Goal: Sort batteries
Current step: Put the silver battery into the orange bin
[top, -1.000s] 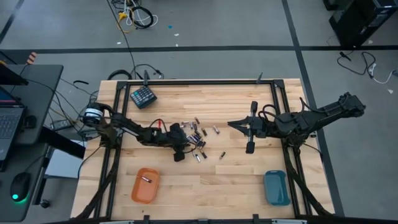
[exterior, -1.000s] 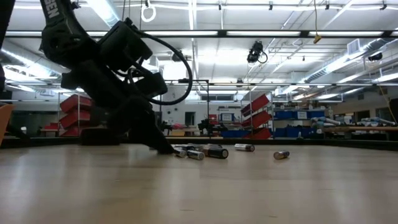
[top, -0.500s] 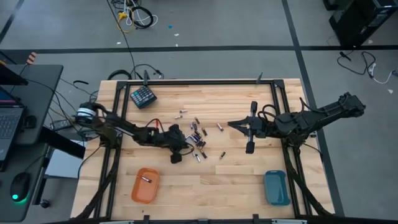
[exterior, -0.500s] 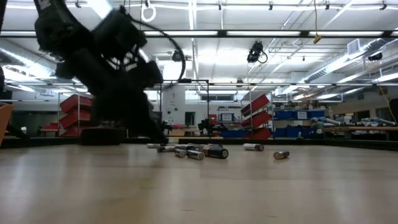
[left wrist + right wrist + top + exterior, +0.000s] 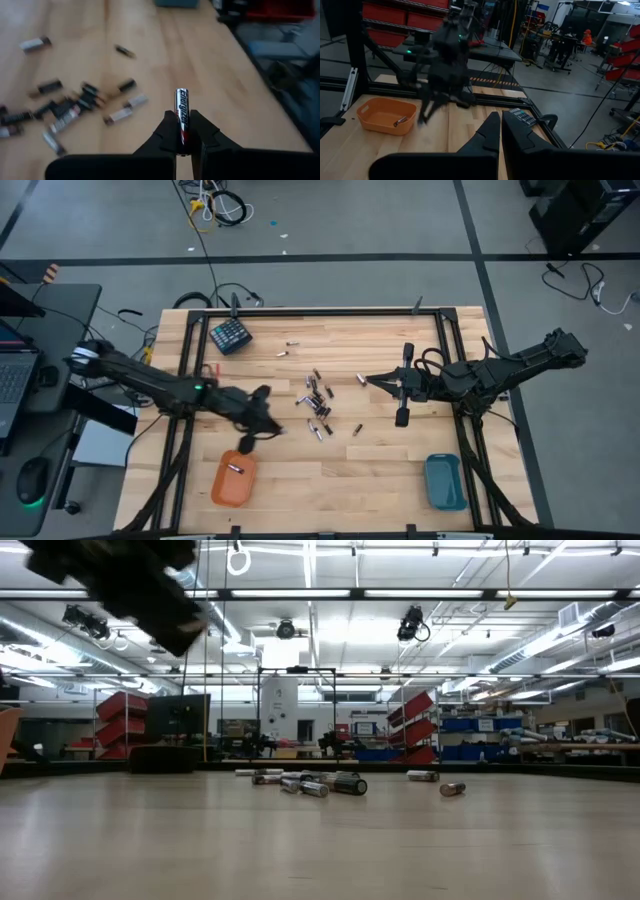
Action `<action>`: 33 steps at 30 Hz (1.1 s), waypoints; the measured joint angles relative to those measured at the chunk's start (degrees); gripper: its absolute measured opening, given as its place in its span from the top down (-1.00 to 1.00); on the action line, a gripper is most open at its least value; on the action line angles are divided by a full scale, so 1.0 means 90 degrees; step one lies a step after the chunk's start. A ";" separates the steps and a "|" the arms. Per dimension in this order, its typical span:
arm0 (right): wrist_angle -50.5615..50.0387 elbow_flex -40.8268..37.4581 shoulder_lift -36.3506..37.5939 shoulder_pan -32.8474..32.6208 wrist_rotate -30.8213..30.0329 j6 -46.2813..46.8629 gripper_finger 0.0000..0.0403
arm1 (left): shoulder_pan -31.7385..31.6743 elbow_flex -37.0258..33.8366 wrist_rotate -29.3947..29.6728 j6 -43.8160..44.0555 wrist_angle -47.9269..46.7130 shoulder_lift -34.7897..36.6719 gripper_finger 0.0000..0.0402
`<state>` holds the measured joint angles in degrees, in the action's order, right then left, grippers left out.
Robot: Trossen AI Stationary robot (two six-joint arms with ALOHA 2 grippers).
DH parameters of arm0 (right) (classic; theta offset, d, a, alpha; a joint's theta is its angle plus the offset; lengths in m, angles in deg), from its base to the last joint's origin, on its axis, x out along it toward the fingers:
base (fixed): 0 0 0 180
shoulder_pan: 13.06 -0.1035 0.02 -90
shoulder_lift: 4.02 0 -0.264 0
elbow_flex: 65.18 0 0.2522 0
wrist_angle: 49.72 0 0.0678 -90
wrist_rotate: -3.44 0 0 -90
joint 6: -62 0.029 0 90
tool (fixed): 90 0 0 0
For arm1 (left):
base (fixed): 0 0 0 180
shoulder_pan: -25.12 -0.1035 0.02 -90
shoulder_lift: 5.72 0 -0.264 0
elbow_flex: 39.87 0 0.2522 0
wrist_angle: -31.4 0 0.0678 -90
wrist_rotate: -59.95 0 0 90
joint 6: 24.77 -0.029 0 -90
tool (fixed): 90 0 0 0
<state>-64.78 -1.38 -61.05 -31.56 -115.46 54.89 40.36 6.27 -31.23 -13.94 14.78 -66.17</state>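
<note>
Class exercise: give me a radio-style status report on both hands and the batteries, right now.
Left hand shut on one battery, above the table near the orange tray. Right hand shut, empty, waiting. Battery pile still mid-table. Nothing in the way.

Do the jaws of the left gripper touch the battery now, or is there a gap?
Touching. The left wrist view shows the left gripper shut on the battery, with both jaws pressed against its sides and its upper end sticking out.

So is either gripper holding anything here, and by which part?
The left gripper holds one battery upright by its lower end; the right gripper is shut and empty.
</note>
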 joint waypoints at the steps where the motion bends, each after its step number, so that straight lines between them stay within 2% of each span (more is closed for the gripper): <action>1: 0.0001 0.0000 0.0000 0.0000 0.0000 0.0000 0.96 | 0.0150 0.0000 0.0001 0.0101 -0.0362 0.0271 0.95; 5: 0.0042 -0.0018 0.0000 0.0000 0.0002 0.0037 0.96 | 0.0769 0.0005 -0.0012 0.1075 -0.1768 0.1092 0.95; 8: 0.0072 -0.0093 0.0000 0.0018 0.0002 0.0056 0.96 | 0.1256 0.0005 -0.0022 0.1782 -0.2528 0.1268 0.95; 17: 0.0372 -0.0347 0.0000 0.0211 0.0002 0.0112 0.96 | 0.2572 0.0005 -0.0344 0.2003 -0.2672 0.0740 0.95; 21: 0.0464 -0.0347 0.0000 0.0269 0.0002 0.0108 0.96 | 0.2701 0.0010 0.0149 0.2683 -0.2623 0.0568 0.88; 24: 0.0611 -0.0347 0.0000 0.0334 0.0002 0.0111 0.96 | 0.2701 0.0007 0.0180 0.3148 -0.2644 0.0481 0.75; 28: 0.0641 -0.0347 0.0000 0.0489 0.0002 0.0193 0.96 | 0.2701 0.0007 0.0178 0.3203 -0.2659 0.0459 0.57; 33: 0.0620 -0.0347 -0.0002 0.0783 0.0002 0.0623 0.96 | 0.2699 0.0007 0.0178 0.3195 -0.2672 0.0461 0.46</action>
<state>-59.20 -4.50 -61.07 -24.52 -115.44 60.49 64.65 6.34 -29.63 14.82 -9.27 -62.02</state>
